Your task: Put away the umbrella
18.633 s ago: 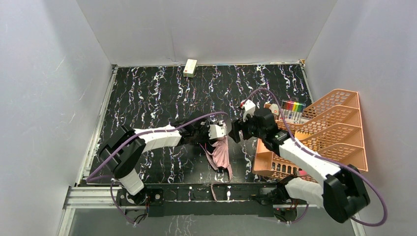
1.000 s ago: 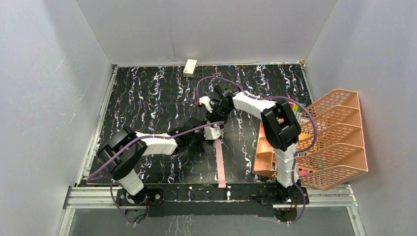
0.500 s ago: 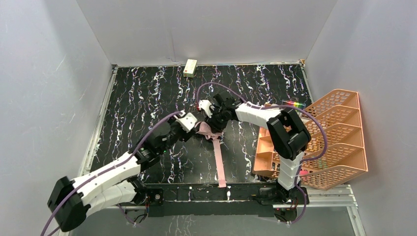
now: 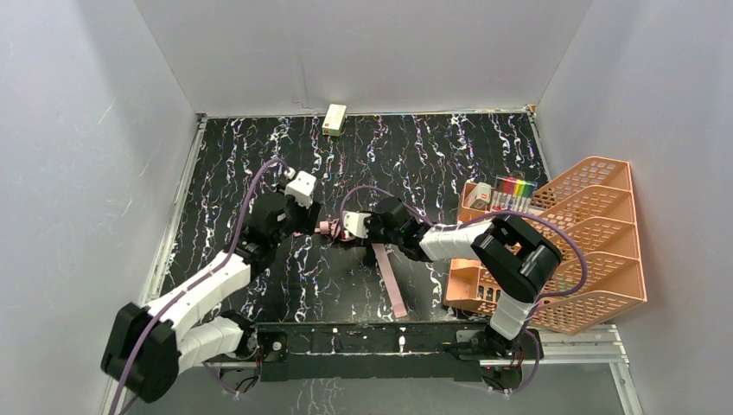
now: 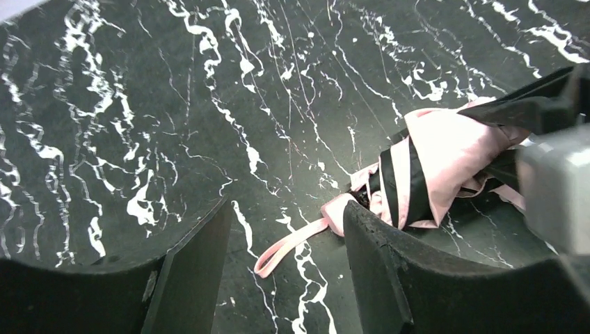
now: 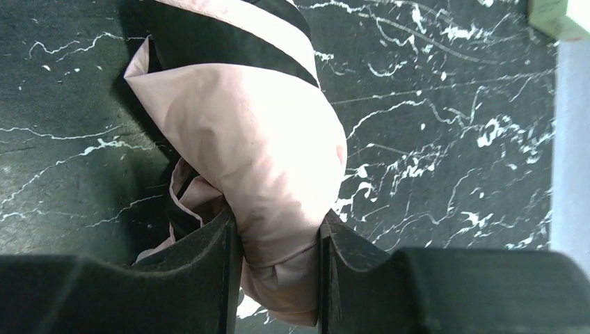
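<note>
Left gripper [image 5: 285,207] has backed off, spread; umbrella [image 6: 243,132] seemingly pinched in right gripper [image 6: 277,221].

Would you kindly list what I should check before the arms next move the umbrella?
1. Right gripper pinching the umbrella fabric: ok.
2. Left gripper open and empty: ok.
3. Umbrella folded tidily: not ok, fabric bunches loosely.
4. Long pink strip on the table attached to umbrella: cannot tell.
5. Orange rack has a free slot big enough: cannot tell.
</note>
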`<action>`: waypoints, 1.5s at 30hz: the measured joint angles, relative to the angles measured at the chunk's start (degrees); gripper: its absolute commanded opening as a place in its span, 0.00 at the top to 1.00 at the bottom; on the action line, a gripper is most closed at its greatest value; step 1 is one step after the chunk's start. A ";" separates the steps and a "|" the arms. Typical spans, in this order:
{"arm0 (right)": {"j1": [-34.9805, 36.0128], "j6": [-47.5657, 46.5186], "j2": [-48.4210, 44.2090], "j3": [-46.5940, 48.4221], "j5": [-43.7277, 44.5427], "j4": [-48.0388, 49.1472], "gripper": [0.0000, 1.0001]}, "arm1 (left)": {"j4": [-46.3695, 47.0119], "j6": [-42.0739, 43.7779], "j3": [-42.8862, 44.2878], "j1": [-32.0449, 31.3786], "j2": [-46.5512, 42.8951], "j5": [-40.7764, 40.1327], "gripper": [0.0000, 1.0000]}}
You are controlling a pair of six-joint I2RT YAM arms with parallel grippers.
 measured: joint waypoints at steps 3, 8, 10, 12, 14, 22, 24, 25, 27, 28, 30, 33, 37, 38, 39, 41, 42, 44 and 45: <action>0.87 -2.78 0.52 -1.31 0.90 3.67 0.71 | 0.66 0.79 2.21 2.49 6.43 4.90 0.37; 1.73 -5.88 0.55 -3.61 1.66 7.69 0.74 | 0.44 3.21 8.83 3.10 17.59 15.50 0.34; 1.95 -6.78 0.55 -4.11 1.88 8.52 0.74 | -0.15 3.89 11.65 3.56 21.46 20.06 0.33; 2.08 -7.58 0.52 -4.68 2.01 9.53 0.75 | -0.87 4.59 14.40 4.24 25.14 24.72 0.32; 2.25 -8.35 0.50 -5.31 2.14 10.54 0.75 | -1.66 5.22 16.44 5.03 28.00 29.05 0.32; 2.73 -10.47 0.42 -6.78 2.60 12.79 0.75 | -7.17 7.82 24.33 7.50 39.12 43.23 0.29; 2.75 -10.64 0.42 -6.78 2.60 12.76 0.75 | -8.52 8.68 26.14 7.74 42.12 45.44 0.28; 2.75 -10.75 0.39 -6.78 2.60 12.72 0.75 | -9.16 8.94 26.84 7.87 43.50 46.47 0.28; 2.78 -10.99 0.42 -6.78 2.62 12.61 0.75 | -10.25 9.31 28.20 8.24 45.40 48.59 0.29; 2.78 -11.04 0.42 -6.78 2.62 12.59 0.75 | -10.95 9.57 28.87 8.55 46.03 49.66 0.30; 2.78 -11.10 0.42 -6.78 2.62 12.59 0.75 | -12.11 10.23 29.81 8.90 46.97 51.19 0.31; 2.84 -11.26 0.39 -6.75 2.73 12.52 0.75 | -13.62 11.30 30.56 9.20 47.63 52.57 0.31; 2.89 -11.32 0.39 -6.71 2.78 12.41 0.75 | -15.82 12.33 30.62 9.66 47.65 54.62 0.31; 2.89 -11.32 0.39 -6.69 2.80 12.39 0.75 | -16.37 12.39 30.62 9.92 47.65 55.04 0.31; 2.89 -11.32 0.39 -6.69 2.80 12.39 0.75 | -17.00 12.41 30.62 10.08 47.65 55.60 0.31; 2.89 -11.30 0.39 -6.64 2.82 12.33 0.75 | -18.12 12.48 30.58 10.45 47.58 56.46 0.30; 2.89 -11.30 0.39 -6.62 2.84 12.31 0.75 | -18.40 12.41 30.51 10.58 47.47 56.81 0.30; 2.89 -11.26 0.39 -6.51 2.95 12.09 0.75 | -18.75 12.17 30.01 11.10 46.86 57.88 0.29; 2.93 -11.26 0.39 -6.43 3.02 11.91 0.75 | -18.86 12.09 29.79 11.43 46.45 58.36 0.29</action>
